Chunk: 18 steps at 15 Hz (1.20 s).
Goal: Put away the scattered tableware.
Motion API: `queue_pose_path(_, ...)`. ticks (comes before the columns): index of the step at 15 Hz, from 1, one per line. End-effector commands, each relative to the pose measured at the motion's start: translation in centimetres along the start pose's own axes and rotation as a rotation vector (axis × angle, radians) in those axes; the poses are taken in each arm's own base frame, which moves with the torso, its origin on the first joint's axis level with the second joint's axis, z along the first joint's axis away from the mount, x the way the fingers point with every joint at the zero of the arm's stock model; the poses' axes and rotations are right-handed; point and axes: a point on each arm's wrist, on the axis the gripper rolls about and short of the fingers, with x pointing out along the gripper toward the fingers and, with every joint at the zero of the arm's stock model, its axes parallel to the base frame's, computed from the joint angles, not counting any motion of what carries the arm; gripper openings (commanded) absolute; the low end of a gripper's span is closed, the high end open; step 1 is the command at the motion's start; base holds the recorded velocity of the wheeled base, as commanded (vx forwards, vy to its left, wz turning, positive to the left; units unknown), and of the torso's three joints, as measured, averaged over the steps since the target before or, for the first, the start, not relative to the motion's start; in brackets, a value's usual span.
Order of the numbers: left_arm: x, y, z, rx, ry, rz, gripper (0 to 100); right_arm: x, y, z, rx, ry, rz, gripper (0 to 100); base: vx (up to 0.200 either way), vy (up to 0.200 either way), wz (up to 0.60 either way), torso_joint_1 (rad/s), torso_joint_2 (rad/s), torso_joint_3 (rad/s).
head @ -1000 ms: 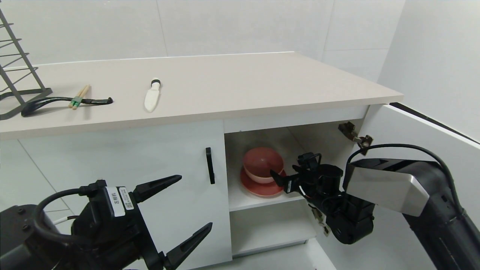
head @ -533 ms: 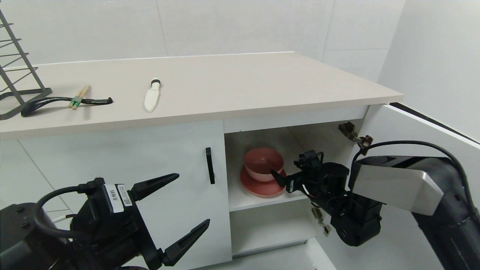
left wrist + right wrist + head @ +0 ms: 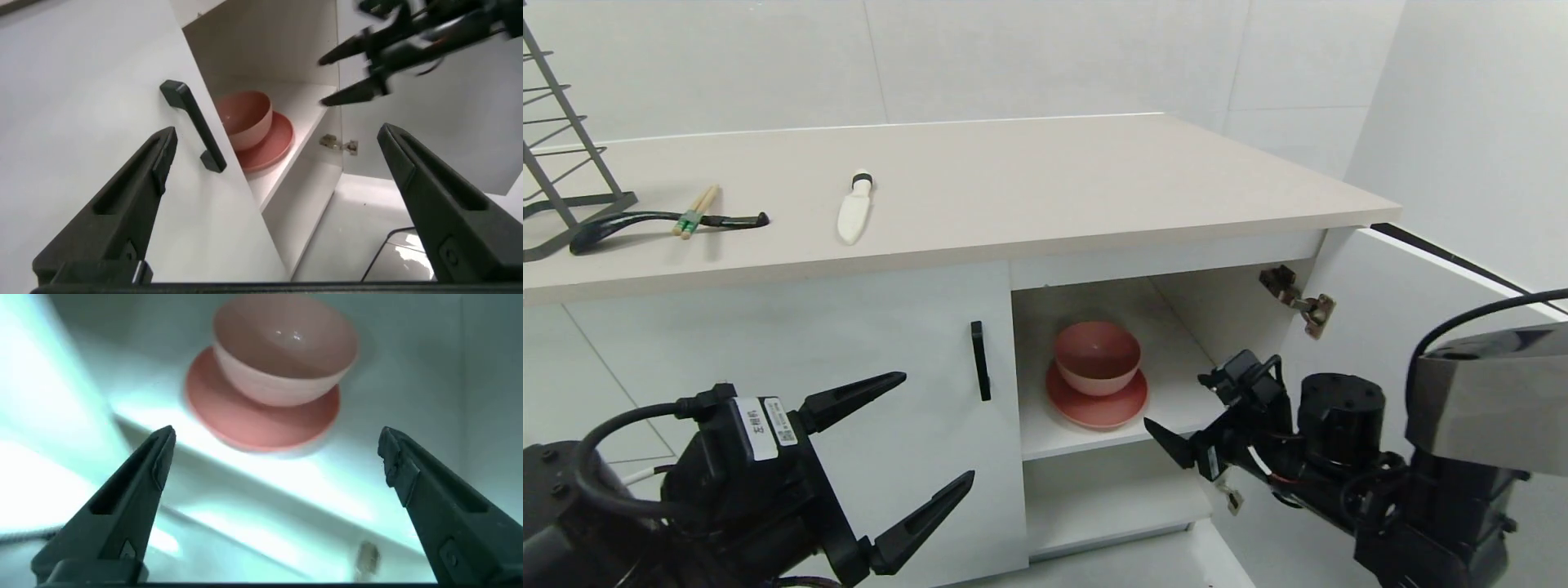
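Note:
A pink bowl sits on a pink plate on the upper shelf of the open cabinet; both also appear in the right wrist view (bowl, plate). My right gripper hangs open and empty just outside the cabinet, in front of the bowl. Low at the front left, before the closed door, my left gripper is open and empty. On the countertop lie a black spoon, a pair of chopsticks and a white knife.
The right cabinet door stands swung open beside my right arm. The left door is closed, with a black handle. A dark wire rack stands at the counter's far left. A lower shelf lies under the plate's shelf.
My right gripper has drawn back out of the cabinet, up and to the right, away from the bowl and plate. The left gripper has barely moved.

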Motion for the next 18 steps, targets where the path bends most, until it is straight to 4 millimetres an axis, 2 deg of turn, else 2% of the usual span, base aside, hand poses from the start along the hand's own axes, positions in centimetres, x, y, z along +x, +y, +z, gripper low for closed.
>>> queue_pose_path(1, -0.1, 0.1, 0.1, 0.001, -0.004, 0.005, 100, -5.3, 0.3, 2.8, -0.029, -0.067, -0.008, 100, 0.000, 0.000, 0.00, 0.000, 0.00, 0.000)
queue_pose_path(6, 0.1, 0.1, -0.3, -0.003, 0.014, 0.002, 100, -12.0, 0.5, 5.0, -0.043, -0.185, -0.039, 100, 0.000, 0.000, 0.00, 0.000, 0.00, 0.000)
queue_pose_path(9, -0.1, 1.1, -0.5, 0.000, 0.026, 0.062, 100, -13.7, 0.0, 6.0, -0.045, -0.256, -0.091, 100, 0.000, 0.000, 0.00, 0.000, 0.00, 0.000)
queue_pose_path(10, -0.9, 2.0, 0.1, 0.012, 0.001, 0.128, 100, -14.8, -1.3, 6.4, -0.039, -0.289, -0.174, 100, 0.000, 0.000, 0.00, 0.000, 0.00, 0.000)
queue_pose_path(12, -2.5, 2.5, 1.6, 0.037, -0.074, 0.192, 100, -16.6, -2.6, 7.1, -0.043, -0.352, -0.277, 100, 0.000, 0.000, 0.00, 0.000, 0.00, 0.000)
queue_pose_path(14, -4.5, 1.8, 2.1, -0.013, -0.041, 0.175, 100, -18.1, -2.3, 7.2, -0.039, -0.338, -0.287, 100, 0.000, 0.000, 0.00, 0.000, 0.00, 0.000)
queue_pose_path(15, -4.5, 1.8, 2.1, -0.013, -0.041, 0.175, 100, -18.1, -2.3, 7.2, -0.039, -0.338, -0.287, 100, 0.000, 0.000, 0.00, 0.000, 0.00, 0.000)
queue_pose_path(16, -7.1, 0.2, 2.1, -0.048, 0.027, 0.122, 100, -20.2, -1.6, 7.0, -0.033, -0.319, -0.283, 100, 0.000, 0.000, 0.00, 0.000, 0.00, 0.000)
queue_pose_path(17, -7.7, -0.1, 2.1, -0.051, 0.031, 0.113, 100, -20.8, -1.4, 7.0, -0.032, -0.324, -0.283, 100, 0.000, 0.000, 0.00, 0.000, 0.00, 0.000)
queue_pose_path(18, -9.9, -0.9, 2.2, -0.051, 0.020, 0.108, 100, -23.0, -0.6, 6.9, -0.035, -0.350, -0.294, 100, 0.000, 0.000, 0.00, 0.000, 0.00, 0.000)
